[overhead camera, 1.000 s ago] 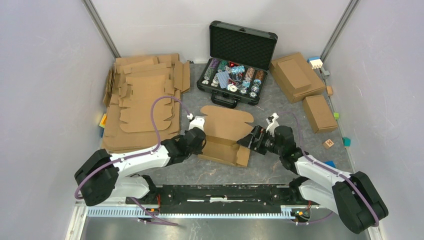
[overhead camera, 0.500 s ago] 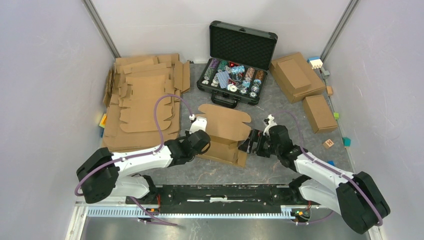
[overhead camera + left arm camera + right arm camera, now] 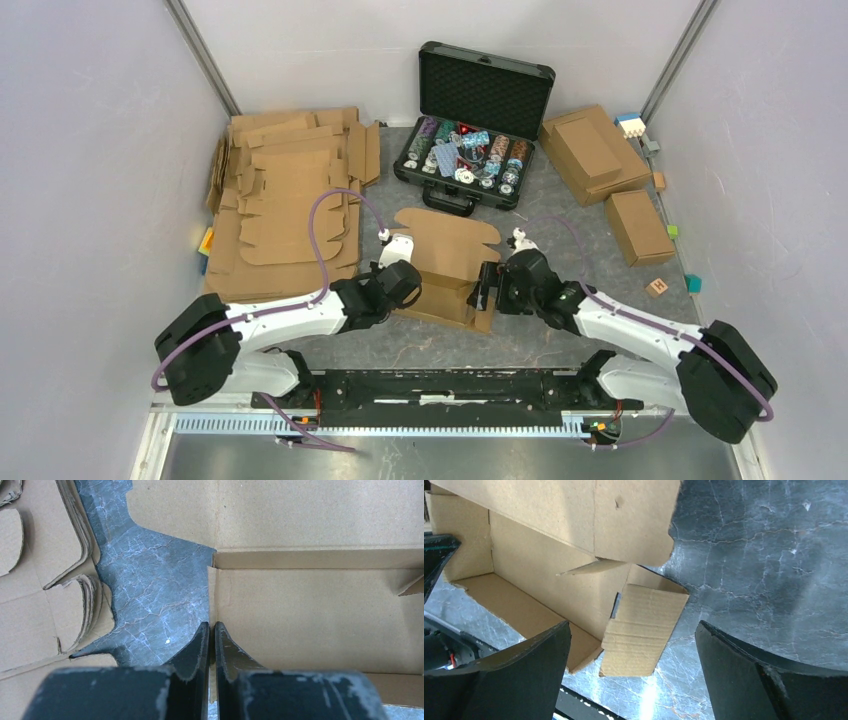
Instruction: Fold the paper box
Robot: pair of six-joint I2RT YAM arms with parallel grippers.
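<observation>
The paper box [image 3: 450,245] lies half folded in the middle of the table, its lid flap flat toward the back and its walls partly raised. My left gripper [image 3: 412,285] is at its left end. In the left wrist view that gripper [image 3: 211,626] is shut, pinching the thin upright left side wall [image 3: 212,590] of the box [image 3: 310,615]. My right gripper [image 3: 487,288] is at the right end. In the right wrist view it [image 3: 632,625] stands wide open, and the loose end flap [image 3: 644,630] hangs between its fingers without touching them.
A black case [image 3: 470,150] of chips stands open behind the box. A pile of flat cardboard blanks [image 3: 285,200] covers the left side. Two closed cardboard boxes [image 3: 592,150] [image 3: 638,225] and small coloured blocks [image 3: 657,287] sit at the right.
My right gripper has come down a little and turned at the box's right end, so the end flap now sits between its open fingers. The left gripper kept its pinch, almost still.
</observation>
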